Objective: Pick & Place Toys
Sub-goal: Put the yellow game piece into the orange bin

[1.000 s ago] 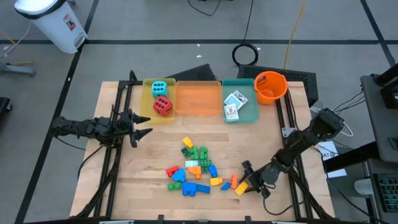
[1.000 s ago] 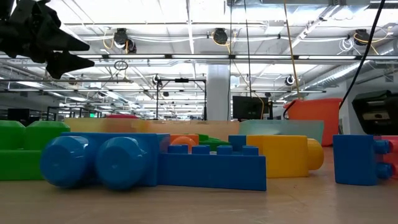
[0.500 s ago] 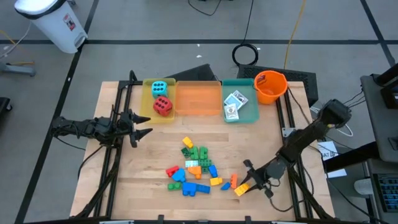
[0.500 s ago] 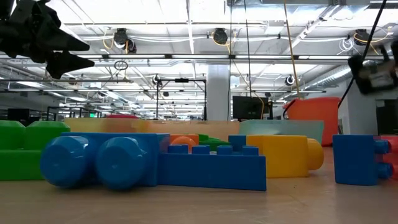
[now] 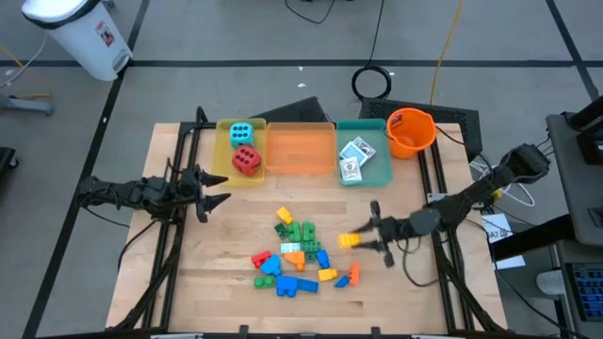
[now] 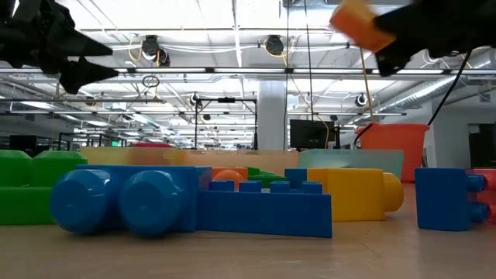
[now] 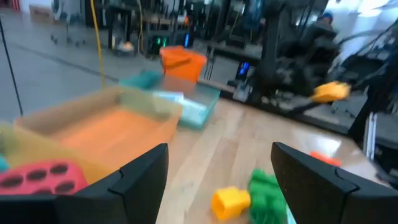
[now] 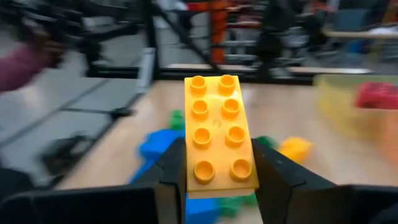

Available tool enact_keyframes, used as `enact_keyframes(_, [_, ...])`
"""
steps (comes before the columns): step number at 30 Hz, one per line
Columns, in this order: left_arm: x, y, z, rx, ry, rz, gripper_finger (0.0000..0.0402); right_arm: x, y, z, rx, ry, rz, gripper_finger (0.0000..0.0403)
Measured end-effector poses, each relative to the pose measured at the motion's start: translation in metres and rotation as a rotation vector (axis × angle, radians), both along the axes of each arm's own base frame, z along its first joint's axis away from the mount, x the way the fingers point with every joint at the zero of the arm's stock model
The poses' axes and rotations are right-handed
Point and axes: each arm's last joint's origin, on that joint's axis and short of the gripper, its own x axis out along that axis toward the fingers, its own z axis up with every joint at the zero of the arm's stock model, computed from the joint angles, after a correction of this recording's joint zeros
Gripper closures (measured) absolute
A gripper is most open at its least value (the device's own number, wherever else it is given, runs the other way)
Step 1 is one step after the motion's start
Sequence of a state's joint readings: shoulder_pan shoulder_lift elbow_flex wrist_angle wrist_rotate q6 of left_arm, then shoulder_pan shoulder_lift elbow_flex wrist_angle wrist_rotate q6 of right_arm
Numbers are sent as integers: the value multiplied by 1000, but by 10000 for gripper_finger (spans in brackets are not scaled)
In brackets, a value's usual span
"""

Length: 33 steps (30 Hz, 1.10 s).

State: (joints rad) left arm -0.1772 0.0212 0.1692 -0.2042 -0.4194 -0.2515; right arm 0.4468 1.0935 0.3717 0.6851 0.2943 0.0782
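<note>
Gripping a yellow-orange brick (image 8: 217, 134), the right end effector (image 5: 363, 239) hung above the tabletop (image 5: 236, 301), just right of the brick pile (image 5: 294, 254); fingers (image 8: 171, 171) pinched the brick's long sides, studs up. High view showed the same brick (image 5: 348, 240) at the fingertips, clear of the wood. Low view caught it as an orange blur (image 6: 361, 23) up high, off the surface.

Loose bricks stayed in the pile at tabletop centre: blue, green, yellow, red mixed. One small orange-red brick (image 5: 354, 274) lay just right of the pile, probably a separate piece, hard to tell.

Red die (image 5: 247, 160) and cyan die (image 5: 240, 133) sat together in the yellow tray (image 5: 222, 168) at the far edge. Card packs (image 5: 353, 157) lay in the teal tray (image 5: 377, 175). Orange tray (image 5: 300, 151) sat between those two. Orange bucket (image 5: 410, 132) stood just right of the teal tray.

Left end effector (image 5: 215, 189) waited at the left side near the yellow tray, fingers (image 7: 137, 180) spread, nothing between them.
</note>
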Motion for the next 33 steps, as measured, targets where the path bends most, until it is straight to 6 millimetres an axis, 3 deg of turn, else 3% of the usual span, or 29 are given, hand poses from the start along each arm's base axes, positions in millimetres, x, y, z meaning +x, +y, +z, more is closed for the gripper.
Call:
enact_keyframes(6, [0,0,15,-13,-151,0,117,12,-33,0,-134,-12,-152,295])
enact_keyframes(12, [-1,2,19,37,-176,59,117,20,-61,-8,-330,39,-263,301])
enact_keyframes(18, [7,3,21,-80,-205,164,117,24,-78,-15,-499,89,-312,297])
enact_keyframes(23, [32,-2,25,-94,-227,126,117,24,-83,-12,-674,101,-399,301])
enact_keyframes(33, [102,-8,17,-98,-171,167,117,25,-81,-2,-874,34,-434,300])
